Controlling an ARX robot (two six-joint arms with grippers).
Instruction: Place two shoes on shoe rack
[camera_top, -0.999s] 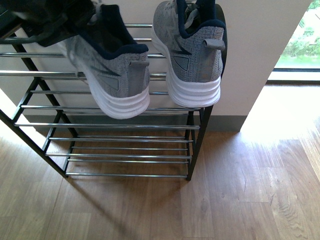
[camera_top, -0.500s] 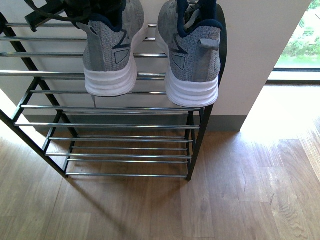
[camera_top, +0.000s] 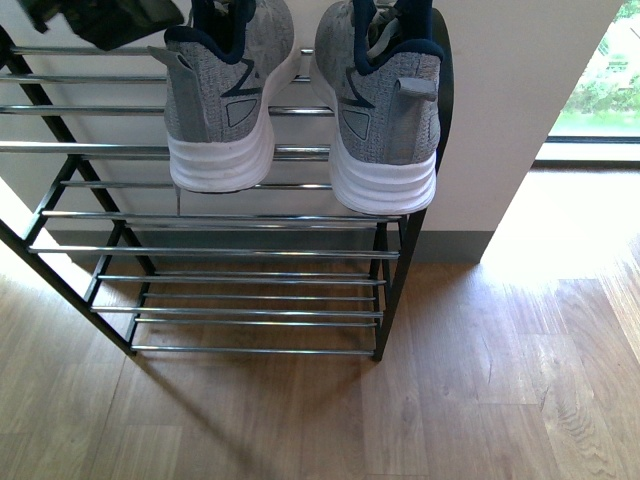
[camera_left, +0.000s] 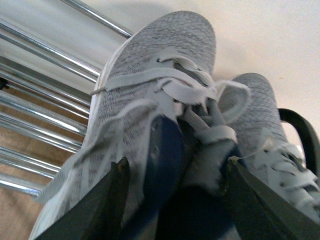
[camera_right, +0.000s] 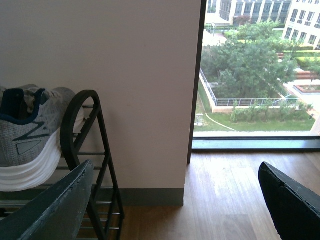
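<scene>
Two grey knit sneakers with white soles rest heel-out, side by side, on an upper tier of the shoe rack (camera_top: 250, 253): the left sneaker (camera_top: 222, 110) and the right sneaker (camera_top: 385, 110). My left gripper (camera_top: 100, 18) shows at the top left edge of the front view, beside the left sneaker. In the left wrist view it (camera_left: 175, 200) is open, its fingers either side of the left sneaker's (camera_left: 155, 100) navy collar; the right sneaker (camera_left: 270, 130) lies beyond. My right gripper (camera_right: 175, 200) is open and empty, beside the rack's end (camera_right: 80, 130), with the right sneaker (camera_right: 27, 135) in view. No slides are in view.
A white wall (camera_top: 520, 90) stands behind and to the right of the rack. A floor-level window (camera_top: 600, 90) is at the far right. Wooden floor (camera_top: 450, 400) lies in front. The rack's lower tiers (camera_top: 250, 310) hold nothing.
The left sneaker swung from tilted and hanging out over the rack to resting straight on the rods beside the right sneaker. My left gripper has let go of it and drawn back up-left.
</scene>
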